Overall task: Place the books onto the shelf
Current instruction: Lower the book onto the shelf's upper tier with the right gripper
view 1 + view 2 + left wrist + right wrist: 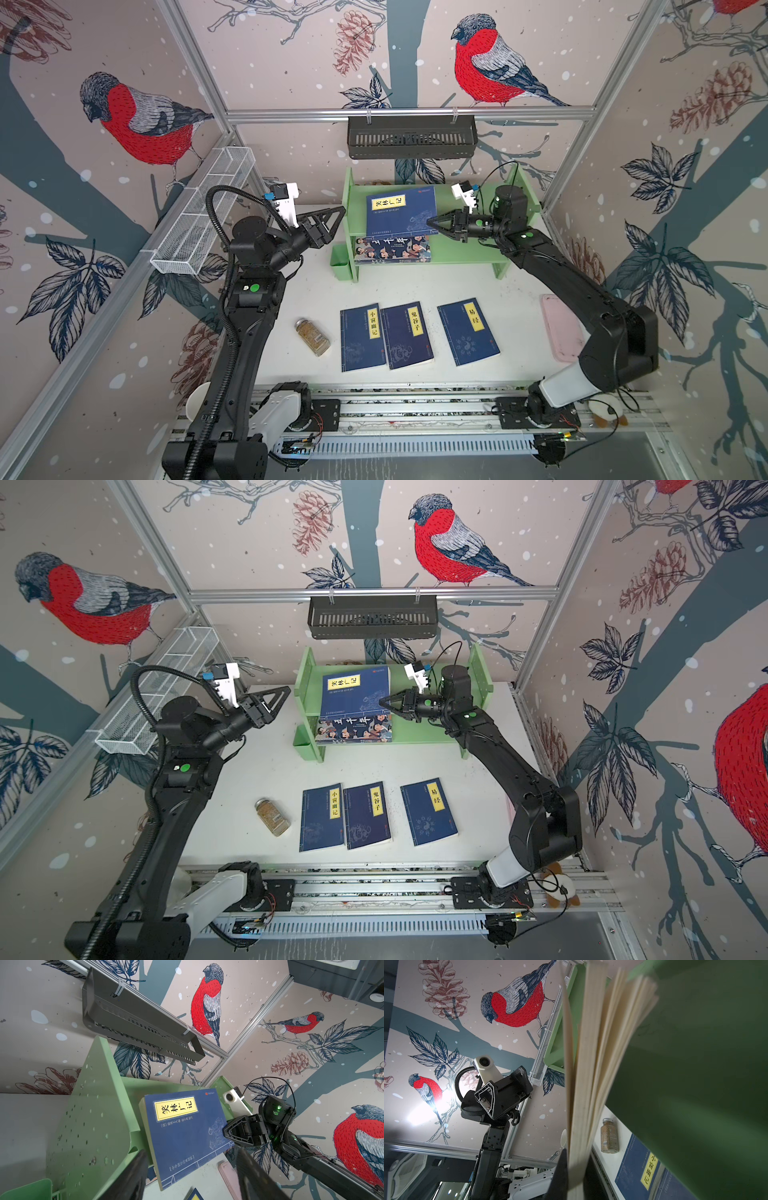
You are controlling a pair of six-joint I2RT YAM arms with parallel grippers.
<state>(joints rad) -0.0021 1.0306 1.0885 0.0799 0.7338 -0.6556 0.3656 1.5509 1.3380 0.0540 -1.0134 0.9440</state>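
Note:
My right gripper [432,222] is shut on the edge of a navy book [401,210] with a yellow label. The book lies tilted over the top tier of the green shelf [469,249], its front edge overhanging. In the right wrist view the fingers [563,1159] pinch its fanned pages [591,1064]. A cartoon-cover book [392,249] lies on the lower tier. Three more navy books [360,336] [407,334] [468,330] lie flat on the table. My left gripper [336,216] is open and empty beside the shelf's left panel, with the held book [187,1132] just beyond its fingers.
A spice jar [312,336] lies left of the table books, and a pink tray [561,328] lies to their right under my right arm. A black slotted basket [411,137] hangs above the shelf. A white wire basket [203,212] lines the left wall. A green cup [341,257] hangs on the shelf.

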